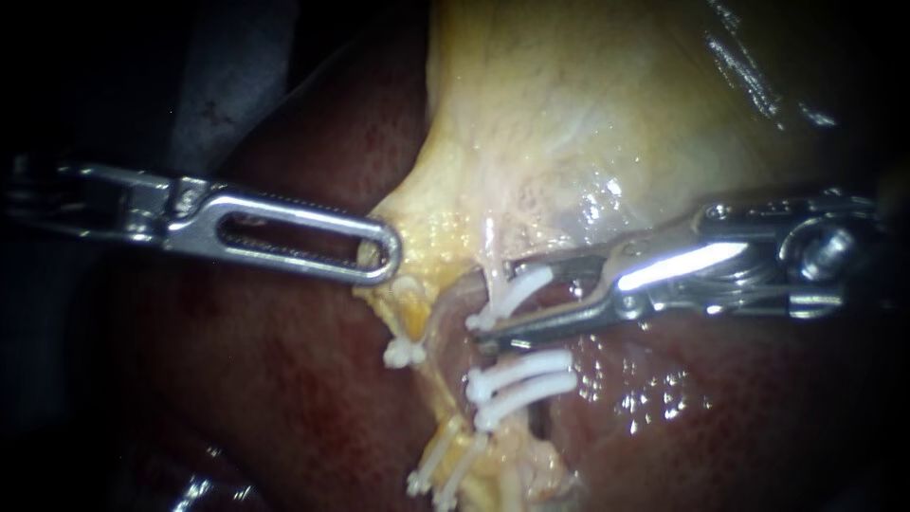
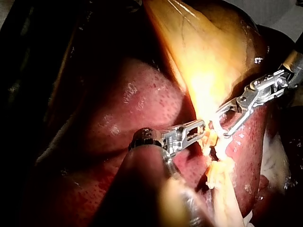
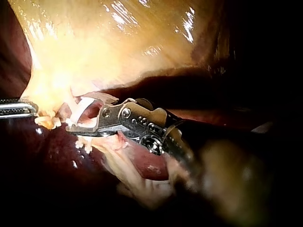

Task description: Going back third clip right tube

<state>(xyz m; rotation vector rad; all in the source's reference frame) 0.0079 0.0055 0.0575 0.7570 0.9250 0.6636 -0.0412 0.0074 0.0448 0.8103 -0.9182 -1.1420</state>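
Dark red, glistening liver [image 1: 284,398] filled the background, with the pale yellow gallbladder [image 1: 588,114] at twelve o'clock. My left instrument [image 1: 383,256], a windowed steel grasper, had its jaws clamped on the gallbladder's lower edge. My right instrument [image 1: 493,305] held its jaws apart either side of a white plastic clip [image 1: 519,287] on the thin pale right tube [image 1: 491,254]. Two matching clips [image 1: 521,368] sat at six o'clock of it.

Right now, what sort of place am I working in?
Probably a surgical practice bench: a liver and gallbladder lie lit close up, white clips sit across a tube, and the left instrument and right instrument reach in.
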